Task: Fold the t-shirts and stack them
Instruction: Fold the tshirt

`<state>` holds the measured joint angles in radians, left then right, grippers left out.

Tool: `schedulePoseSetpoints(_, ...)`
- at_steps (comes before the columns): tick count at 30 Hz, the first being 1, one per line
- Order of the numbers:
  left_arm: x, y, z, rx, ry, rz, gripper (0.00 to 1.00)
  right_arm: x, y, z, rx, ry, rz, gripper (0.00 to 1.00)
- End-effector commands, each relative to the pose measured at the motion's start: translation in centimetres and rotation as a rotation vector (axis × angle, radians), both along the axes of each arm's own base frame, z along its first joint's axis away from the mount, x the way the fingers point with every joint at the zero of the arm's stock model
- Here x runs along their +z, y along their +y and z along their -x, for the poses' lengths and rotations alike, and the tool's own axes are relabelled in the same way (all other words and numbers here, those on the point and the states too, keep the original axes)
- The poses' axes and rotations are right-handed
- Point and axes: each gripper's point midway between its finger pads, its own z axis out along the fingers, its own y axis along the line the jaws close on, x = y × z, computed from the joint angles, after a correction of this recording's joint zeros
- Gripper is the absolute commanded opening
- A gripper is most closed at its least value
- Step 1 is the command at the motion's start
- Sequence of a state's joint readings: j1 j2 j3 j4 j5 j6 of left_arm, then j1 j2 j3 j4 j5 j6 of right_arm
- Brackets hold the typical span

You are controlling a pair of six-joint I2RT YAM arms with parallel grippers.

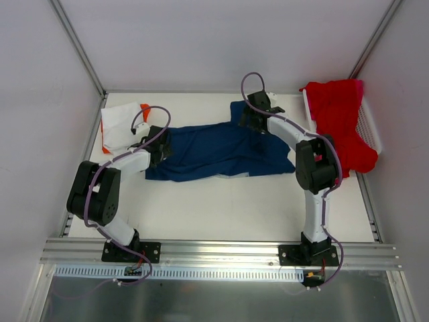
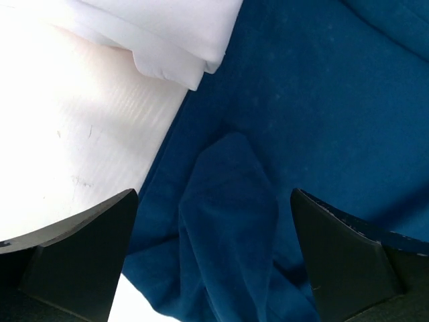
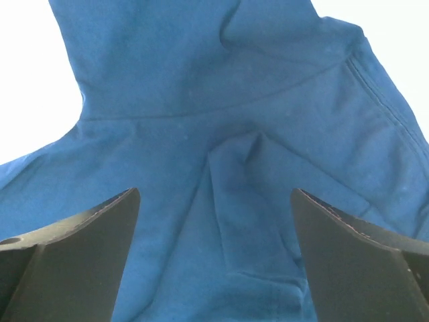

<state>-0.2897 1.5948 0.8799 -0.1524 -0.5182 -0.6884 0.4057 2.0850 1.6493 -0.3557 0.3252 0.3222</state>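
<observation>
At the far left of the worktop lies a folded white t-shirt on top of an orange t-shirt. Only slivers of orange show at its edges, so how the orange one is folded cannot be told.

The left hand hangs over the left end of the navy t-shirt, and from above its own wrist hides most of it. In the left wrist view its fingers stand spread wide, grasping nothing. A pinched-up ridge of navy cloth rises between them and touches neither. At the top of that view the white shirt's folded corner meets the navy edge; whether it overlaps or only touches is unclear.

The navy t-shirt lies spread and wrinkled across the middle of the worktop, with mostly plain blue cloth facing up and a pale strip showing along its near edge.

The right hand is at the shirt's back right end, where arm and cable hide the cloth beneath. In the right wrist view it too is spread wide with nothing grasped. Another small fold stands between its fingers, and a stitched seam runs along the right. The frame cuts the shirt off on every side.

At the far right a red t-shirt is heaped in a white mesh basket, draping over its near rim and hiding most of it. A strip of a pink t-shirt shows at the back corner; the rest is buried.
</observation>
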Motion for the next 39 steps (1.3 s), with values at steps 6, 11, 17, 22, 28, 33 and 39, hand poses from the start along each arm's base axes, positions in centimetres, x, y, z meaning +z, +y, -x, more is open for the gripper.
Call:
schedulePoseSetpoints(6, 3.3, 0.0, -2.4, -0.039, -0.081, -0.011, 0.99, 2.3, -0.6, 0.9, 0.005, 0.003, 0.014, 0.99)
schedulePoseSetpoints(11, 9.0, 0.1, -2.7, -0.08, -0.188, -0.019, 0.99, 7.4, -1.8, 2.6, -0.006, -0.081, 0.055, 0.99)
schedulePoseSetpoints(17, 9.8, 0.3, 2.1, -0.044, -0.185, 0.076, 0.99, 12.5, -3.6, 8.0, -0.038, -0.157, 0.06, 0.99)
schedulePoseSetpoints(22, 4.3, 0.1, 6.8, 0.008, -0.083, 0.174, 0.99, 12.3, -4.2, 12.8, -0.045, -0.178, 0.001, 1.0)
schedulePoseSetpoints(28, 0.5, -0.6, 9.3, 0.031, 0.019, 0.236, 0.99, 8.7, -5.4, 16.8, -0.058, -0.098, -0.013, 0.99)
schedulePoseSetpoints(33, -1.2, -1.2, 9.4, 0.018, 0.038, 0.262, 0.92, 7.3, -6.1, 18.8, -0.057, -0.088, -0.029, 1.0)
schedulePoseSetpoints(39, -1.1, -1.6, 7.7, 0.003, -0.003, 0.262, 0.86, 6.5, -7.1, 20.0, -0.058, -0.086, -0.006, 1.0)
